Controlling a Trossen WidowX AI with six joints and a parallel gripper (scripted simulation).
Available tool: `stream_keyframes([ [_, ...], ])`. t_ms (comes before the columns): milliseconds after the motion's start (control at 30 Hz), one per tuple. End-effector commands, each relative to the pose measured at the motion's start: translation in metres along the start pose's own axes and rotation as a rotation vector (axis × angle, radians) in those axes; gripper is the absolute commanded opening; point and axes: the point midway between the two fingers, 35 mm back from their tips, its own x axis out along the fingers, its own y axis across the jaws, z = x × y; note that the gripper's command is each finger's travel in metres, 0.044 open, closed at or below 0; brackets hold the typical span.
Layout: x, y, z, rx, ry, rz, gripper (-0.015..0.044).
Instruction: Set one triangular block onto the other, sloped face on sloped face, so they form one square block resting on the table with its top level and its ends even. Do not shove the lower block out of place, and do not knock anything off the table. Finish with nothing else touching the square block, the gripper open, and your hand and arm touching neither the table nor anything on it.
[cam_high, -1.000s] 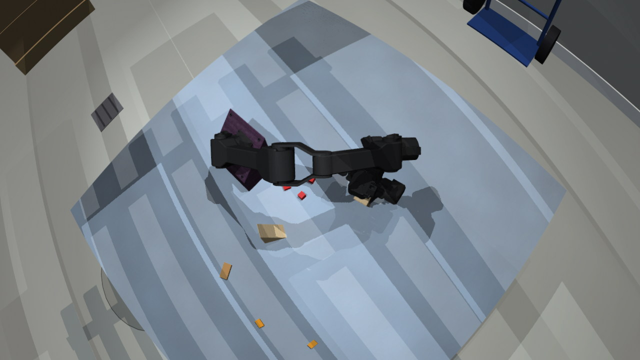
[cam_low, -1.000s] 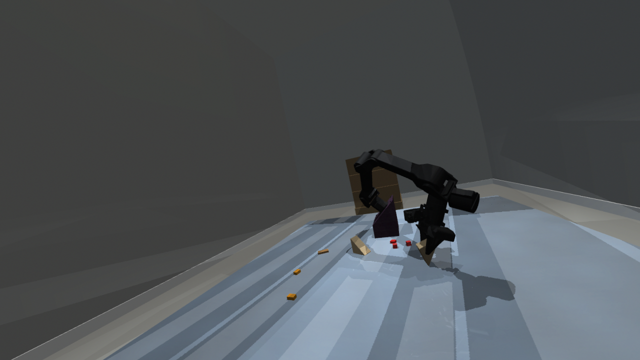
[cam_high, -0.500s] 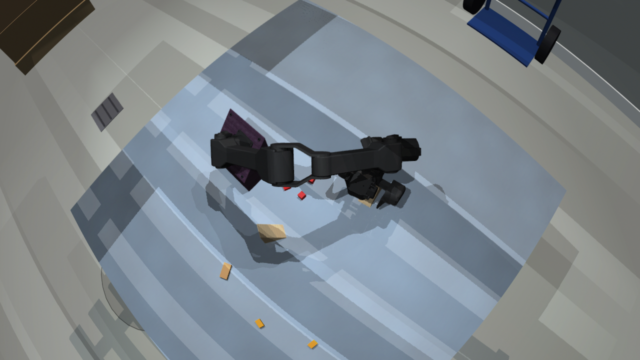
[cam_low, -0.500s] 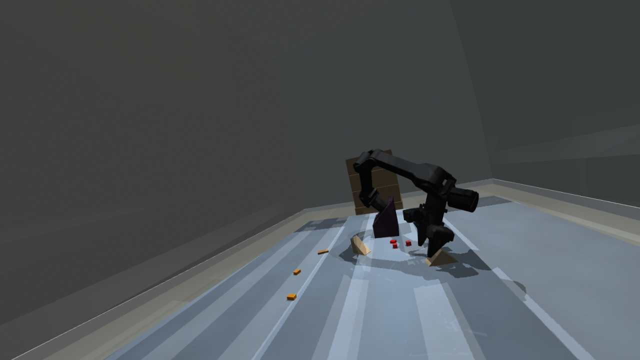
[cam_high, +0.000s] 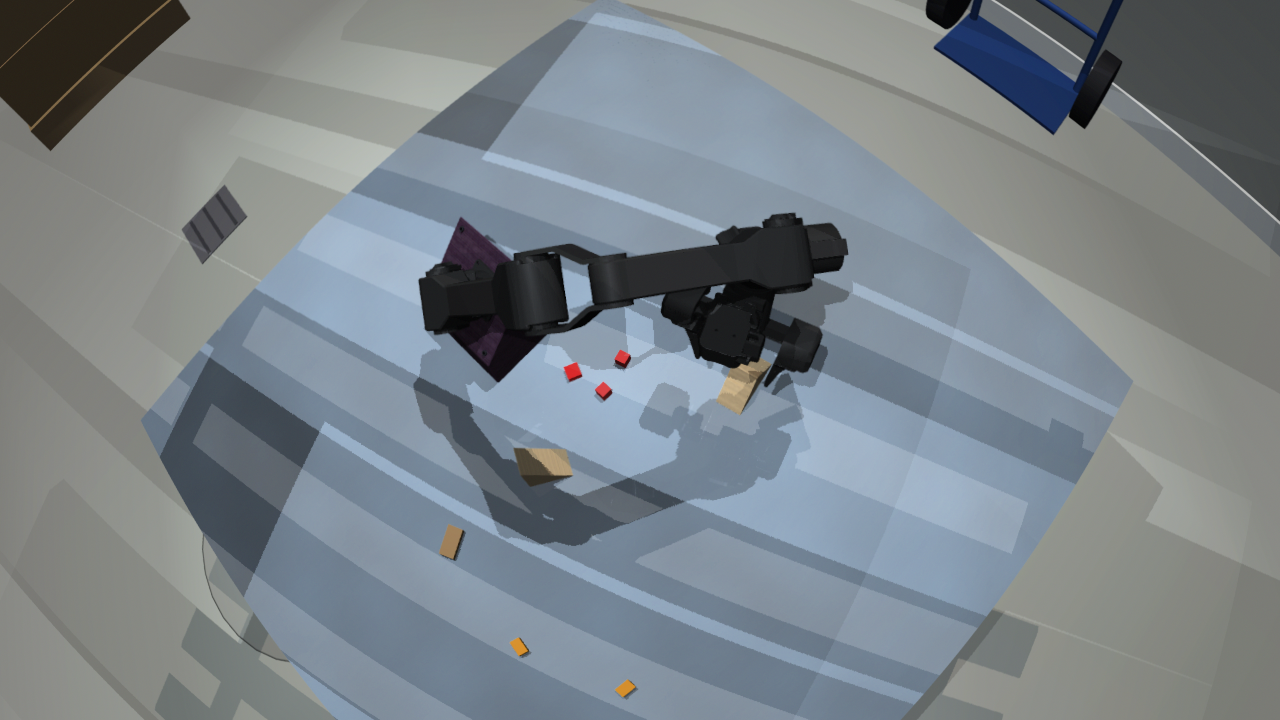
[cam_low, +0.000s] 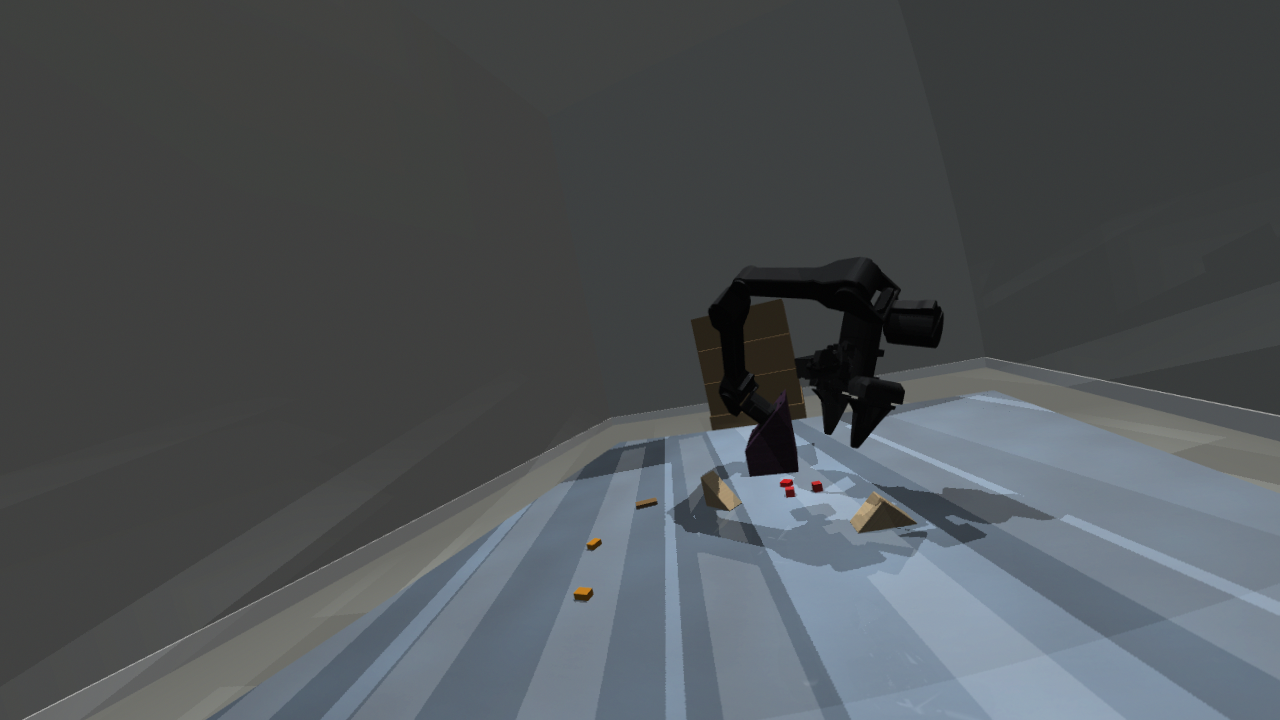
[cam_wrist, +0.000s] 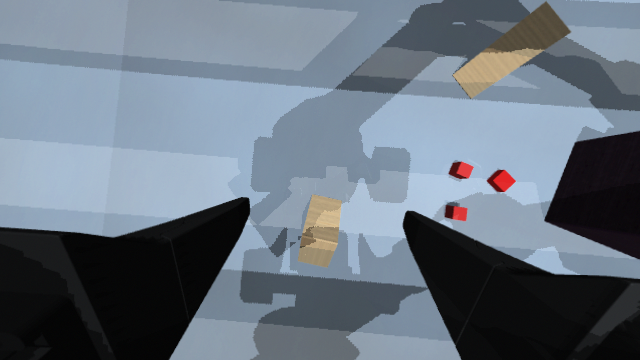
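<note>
Two tan triangular blocks lie apart on the blue-grey table (cam_high: 626, 134) (cam_low: 984, 582). One block (cam_high: 741, 391) (cam_low: 881, 516) (cam_wrist: 320, 235) lies under my gripper, alone on the table. The other block (cam_high: 542, 464) (cam_low: 719, 492) (cam_wrist: 510, 50) lies well away from it, closer to the arm's base. My gripper (cam_high: 760, 365) (cam_low: 847, 436) (cam_wrist: 326, 211) is open wide and empty. It hangs above the nearer block with clear air between the fingertips and the block.
Three small red cubes (cam_high: 603, 390) (cam_low: 787, 483) (cam_wrist: 461, 170) lie between the blocks, near the dark purple base plate (cam_high: 474, 259) (cam_low: 774, 443) (cam_wrist: 600, 185). Three small orange pieces (cam_high: 452, 541) (cam_low: 593, 543) lie toward one table edge. A blue hand truck (cam_high: 1029, 62) and a brown crate (cam_high: 71, 53) stand off the table.
</note>
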Motion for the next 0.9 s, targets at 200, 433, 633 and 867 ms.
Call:
stream_keyframes([
  [200,0.054,-0.015,0.006,0.031,0.505,-0.199,0.0440],
  [433,0.086,-0.011,0.028,0.132,1.112,-0.018,0.0440],
  [633,0.089,-0.010,0.033,0.145,1.156,0.023,0.0440],
  [867,0.091,-0.009,0.027,0.145,1.156,0.023,0.0440],
])
